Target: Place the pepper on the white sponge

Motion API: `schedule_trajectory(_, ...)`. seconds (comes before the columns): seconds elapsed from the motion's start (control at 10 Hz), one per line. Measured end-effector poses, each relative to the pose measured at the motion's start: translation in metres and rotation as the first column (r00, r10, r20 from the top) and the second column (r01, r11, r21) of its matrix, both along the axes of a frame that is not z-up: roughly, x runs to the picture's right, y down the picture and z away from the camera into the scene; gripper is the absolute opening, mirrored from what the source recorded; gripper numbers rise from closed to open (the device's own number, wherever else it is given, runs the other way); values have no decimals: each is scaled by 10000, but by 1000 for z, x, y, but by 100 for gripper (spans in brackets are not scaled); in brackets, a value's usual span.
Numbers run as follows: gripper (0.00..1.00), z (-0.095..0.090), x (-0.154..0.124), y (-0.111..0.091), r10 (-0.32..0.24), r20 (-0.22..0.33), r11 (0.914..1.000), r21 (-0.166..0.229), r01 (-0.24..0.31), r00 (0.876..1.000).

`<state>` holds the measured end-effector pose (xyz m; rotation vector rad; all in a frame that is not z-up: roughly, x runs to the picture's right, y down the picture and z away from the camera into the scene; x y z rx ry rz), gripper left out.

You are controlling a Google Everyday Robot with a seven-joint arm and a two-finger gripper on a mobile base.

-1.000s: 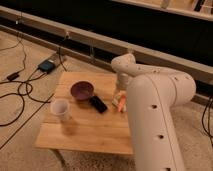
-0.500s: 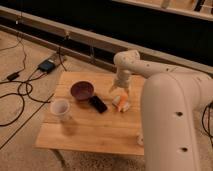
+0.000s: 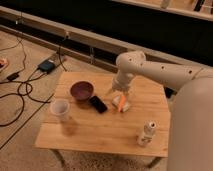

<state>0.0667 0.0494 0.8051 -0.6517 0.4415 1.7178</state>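
Note:
The orange pepper [image 3: 122, 103] lies tilted across the white sponge [image 3: 119, 101], right of centre on the wooden table [image 3: 100, 132]. My gripper [image 3: 121, 93] hangs at the end of the white arm, which reaches in from the right. It is directly above the pepper and sponge and well clear of them. It does not touch the pepper.
A black phone-like slab [image 3: 98, 104] lies just left of the sponge. A dark purple bowl [image 3: 81, 90] stands behind it and a white cup [image 3: 60, 108] is at the left. A small white bottle [image 3: 146, 133] stands near the front right edge. Cables and a power box [image 3: 47, 65] lie on the floor to the left.
The arm fills less of the foreground than before and now reaches in from the right. The pepper and sponge stay at the same spot on the table.

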Motion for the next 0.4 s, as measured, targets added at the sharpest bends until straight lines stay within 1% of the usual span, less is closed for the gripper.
schedule_trajectory(0.4, 71, 0, -2, 0, -9, 22, 10000, 5, 9, 10000)
